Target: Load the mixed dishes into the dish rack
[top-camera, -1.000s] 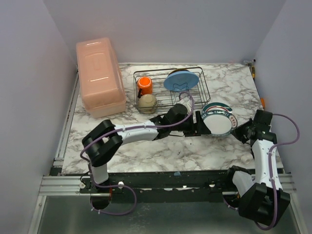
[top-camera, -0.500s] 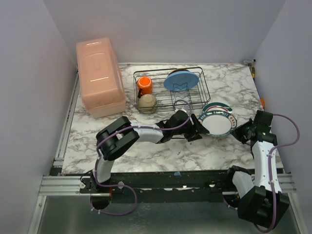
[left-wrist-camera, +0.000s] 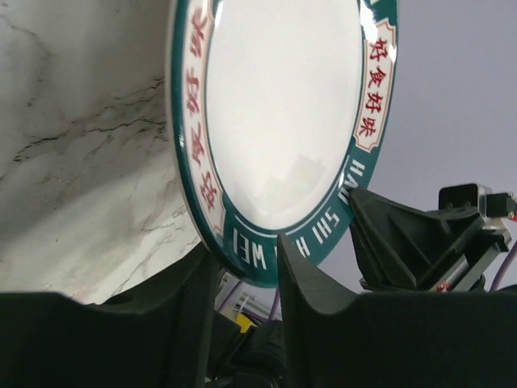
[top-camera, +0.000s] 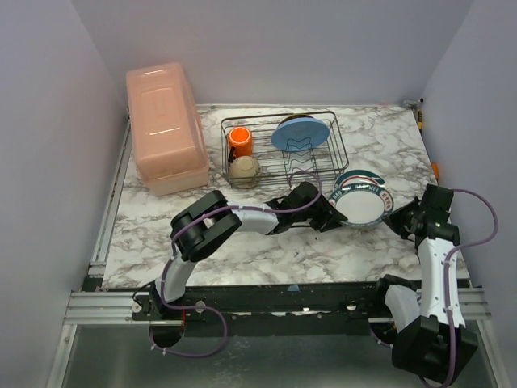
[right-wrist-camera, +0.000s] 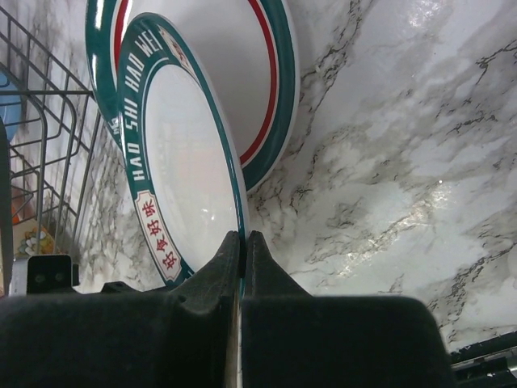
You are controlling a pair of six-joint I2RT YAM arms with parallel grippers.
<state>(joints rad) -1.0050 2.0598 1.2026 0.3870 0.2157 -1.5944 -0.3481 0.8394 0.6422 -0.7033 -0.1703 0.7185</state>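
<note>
My right gripper (top-camera: 397, 217) is shut on the right rim of the white plate with the dark teal patterned rim (top-camera: 361, 207), holding it tilted on edge; the right wrist view shows the pinch (right-wrist-camera: 242, 241) on that plate (right-wrist-camera: 190, 162). My left gripper (top-camera: 331, 217) is open at the plate's left edge, its fingers (left-wrist-camera: 311, 299) either side of the rim (left-wrist-camera: 283, 105) without clamping it. The black wire dish rack (top-camera: 335, 149) holds the orange mug (top-camera: 239, 139), the small white bowl (top-camera: 244, 169) and the light-blue plate (top-camera: 300, 132). The yellow-brown plate is there too, mostly hidden behind the light-blue one.
A second teal-rimmed plate with a red ring (top-camera: 359, 178) lies on the marble table behind the held one, also in the right wrist view (right-wrist-camera: 266, 73). A big pink lidded box (top-camera: 164, 125) stands left of the rack. Walls close in both sides.
The left arm's elbow has swung right and its gripper has slid lower along the plate's left edge. The plate has tipped slightly down. The right gripper kept its hold.
</note>
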